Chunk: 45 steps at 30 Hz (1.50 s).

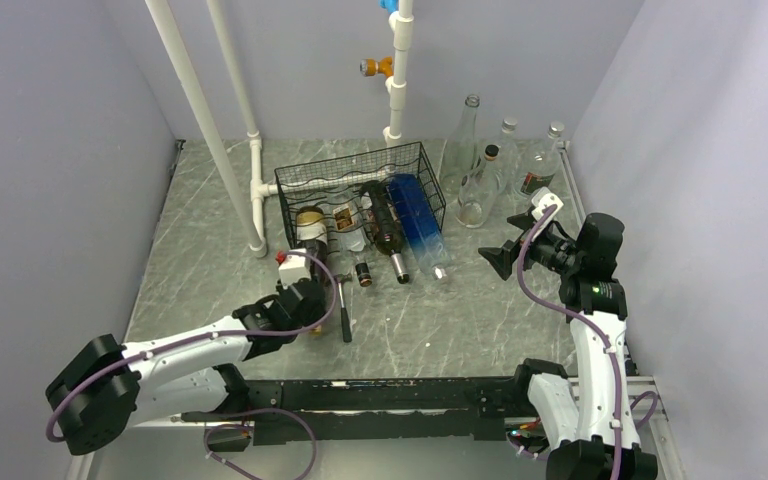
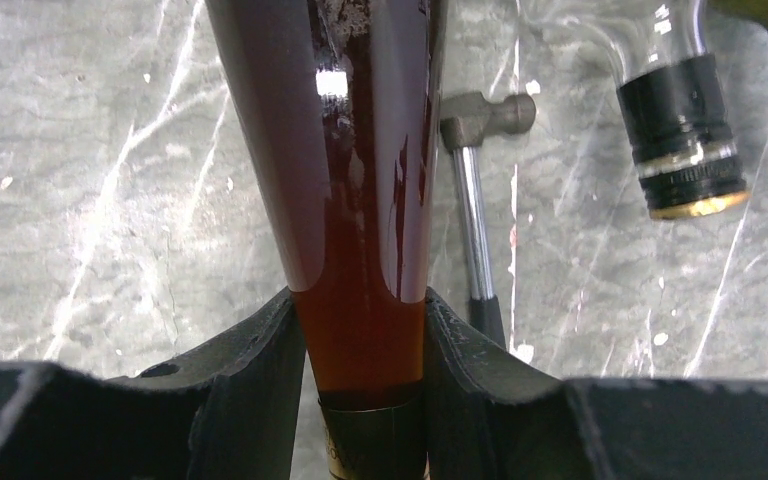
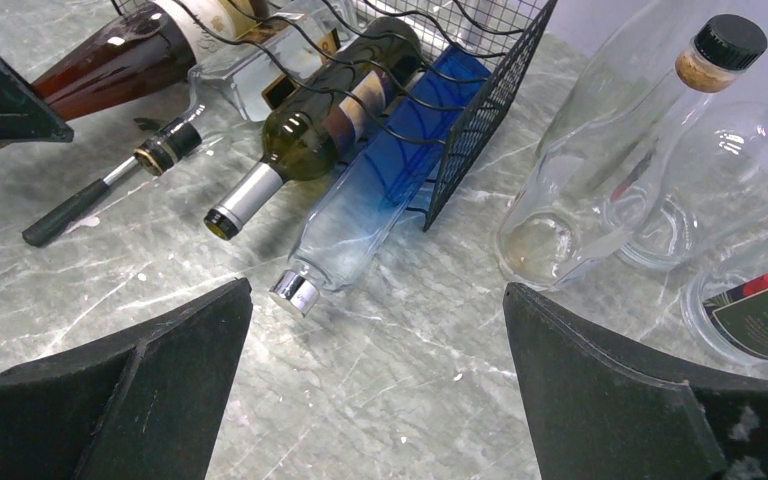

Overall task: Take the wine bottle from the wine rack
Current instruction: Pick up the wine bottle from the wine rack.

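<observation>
The black wire wine rack (image 1: 360,190) lies at the back middle with several bottles lying in it, necks toward me. The leftmost is a brown wine bottle (image 1: 310,228) with a cream label. My left gripper (image 1: 305,300) is shut on its neck, and in the left wrist view the pads press both sides of the brown neck (image 2: 360,250). My right gripper (image 1: 505,258) is open and empty, right of the rack. Its view shows the rack (image 3: 480,110), the brown bottle (image 3: 110,70), a dark green bottle (image 3: 310,140) and a blue bottle (image 3: 380,190).
A hammer (image 1: 343,305) lies on the table just right of the left gripper, beside a clear bottle's black cap (image 2: 685,140). Several clear empty bottles (image 1: 480,170) stand right of the rack. White pipes (image 1: 255,190) rise at the rack's left.
</observation>
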Tool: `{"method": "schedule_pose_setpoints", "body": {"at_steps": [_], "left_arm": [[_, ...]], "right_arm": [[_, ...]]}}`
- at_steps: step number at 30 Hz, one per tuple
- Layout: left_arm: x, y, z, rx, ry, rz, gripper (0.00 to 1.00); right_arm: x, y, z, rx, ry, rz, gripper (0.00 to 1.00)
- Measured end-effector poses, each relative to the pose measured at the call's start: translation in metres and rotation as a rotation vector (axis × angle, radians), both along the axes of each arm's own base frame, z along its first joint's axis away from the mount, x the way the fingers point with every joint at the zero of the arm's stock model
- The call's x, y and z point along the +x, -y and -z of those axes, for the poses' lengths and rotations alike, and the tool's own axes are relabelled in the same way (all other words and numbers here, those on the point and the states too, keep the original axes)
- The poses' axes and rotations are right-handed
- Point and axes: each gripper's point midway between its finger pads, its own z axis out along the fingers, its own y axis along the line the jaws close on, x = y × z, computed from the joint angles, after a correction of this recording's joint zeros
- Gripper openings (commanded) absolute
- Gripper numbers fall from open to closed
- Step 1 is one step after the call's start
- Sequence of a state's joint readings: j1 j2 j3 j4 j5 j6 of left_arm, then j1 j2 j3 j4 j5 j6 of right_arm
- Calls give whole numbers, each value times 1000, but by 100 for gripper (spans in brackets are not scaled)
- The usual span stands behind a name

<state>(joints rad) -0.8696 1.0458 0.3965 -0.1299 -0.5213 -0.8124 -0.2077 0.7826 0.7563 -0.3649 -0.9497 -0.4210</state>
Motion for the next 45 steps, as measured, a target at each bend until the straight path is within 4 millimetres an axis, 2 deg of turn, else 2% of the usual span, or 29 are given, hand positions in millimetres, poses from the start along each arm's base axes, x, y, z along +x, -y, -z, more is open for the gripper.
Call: {"method": "schedule_pose_setpoints", "body": {"at_steps": [11,18,25,30,45], "left_arm": [[-35,0,1,-18,-48,-11,0],[-48,-1,-2,-41,-53,-28,0],[-68,-10,2,-6,-98,-28,0],[-75,-13,-7,-8,-111,-27,0],[-81,-16,-32,-61,-122,-31,0]], "right_arm": [[-1,-1,-1,-5,10,-3,100],[-1,-1,-2,-6,15,-3,100],[-1,-1,-2,-6,15,-4,100],[-1,-1,-2,-6,14,-4,100],[-2,-2,0,-5,9,-9,100]]}}
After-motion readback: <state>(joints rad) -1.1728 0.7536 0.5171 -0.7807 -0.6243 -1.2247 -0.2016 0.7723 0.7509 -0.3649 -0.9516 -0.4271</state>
